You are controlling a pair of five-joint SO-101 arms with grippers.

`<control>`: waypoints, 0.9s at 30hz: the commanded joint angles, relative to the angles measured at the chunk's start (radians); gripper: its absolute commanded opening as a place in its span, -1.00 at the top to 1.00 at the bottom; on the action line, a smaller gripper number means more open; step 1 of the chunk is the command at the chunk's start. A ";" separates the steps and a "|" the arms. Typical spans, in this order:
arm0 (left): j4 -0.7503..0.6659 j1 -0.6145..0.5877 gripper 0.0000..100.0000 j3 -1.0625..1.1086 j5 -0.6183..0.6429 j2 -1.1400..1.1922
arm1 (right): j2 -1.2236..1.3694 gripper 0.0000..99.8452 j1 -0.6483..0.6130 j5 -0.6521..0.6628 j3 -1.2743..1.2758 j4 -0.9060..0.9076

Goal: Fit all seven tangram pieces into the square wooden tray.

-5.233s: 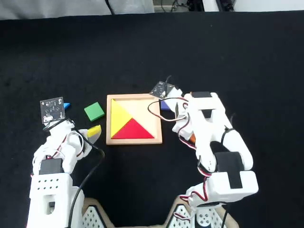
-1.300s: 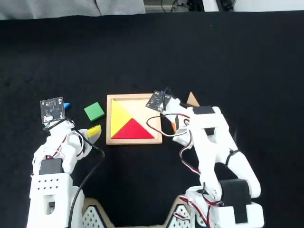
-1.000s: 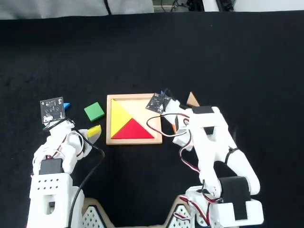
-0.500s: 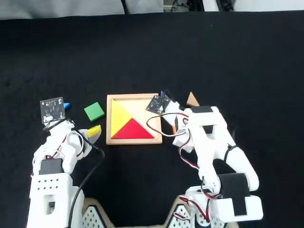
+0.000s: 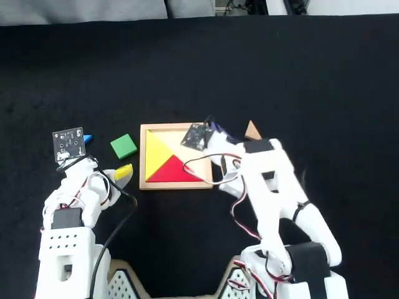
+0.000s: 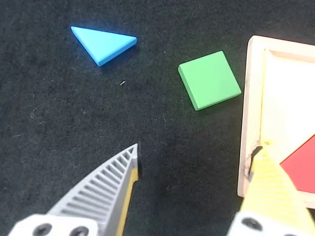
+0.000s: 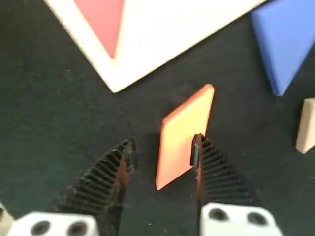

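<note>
In the high view, the right arm [image 5: 265, 171] covers the right side of the tray [image 5: 143, 156] at mid-frame, hiding that rim and the upper right corner of its floor. At the left of that frame, a circuit board [image 5: 68, 143] on the left arm hides most of the light blue triangle [image 5: 88, 137]. In the right wrist view the frame edge cuts off the blue triangle [image 7: 288, 39], the tan piece [image 7: 307, 125], the red triangle [image 7: 106, 14] and the tray. The left wrist view also cuts the tray off, and a yellow finger [image 6: 268, 191] covers part of its rim.
</note>
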 commanded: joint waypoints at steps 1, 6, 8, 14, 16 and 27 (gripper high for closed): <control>-0.018 0.010 0.29 -0.004 -0.006 -0.011 | -0.035 0.63 0.000 -0.012 0.001 -0.021; -0.018 0.010 0.29 -0.004 -0.006 -0.011 | 0.030 0.63 0.044 -0.012 -0.004 -0.083; -0.018 0.010 0.29 -0.004 -0.006 -0.011 | 0.081 0.63 0.064 -0.006 -0.004 -0.117; -0.018 0.010 0.29 -0.004 -0.006 -0.011 | 0.194 0.63 0.052 -0.006 -0.028 -0.129; -0.018 0.010 0.29 -0.004 -0.006 -0.011 | 0.196 0.63 0.051 -0.006 -0.038 -0.123; -0.018 0.010 0.29 -0.004 -0.006 -0.011 | 0.077 0.63 0.048 -0.061 -0.091 -0.035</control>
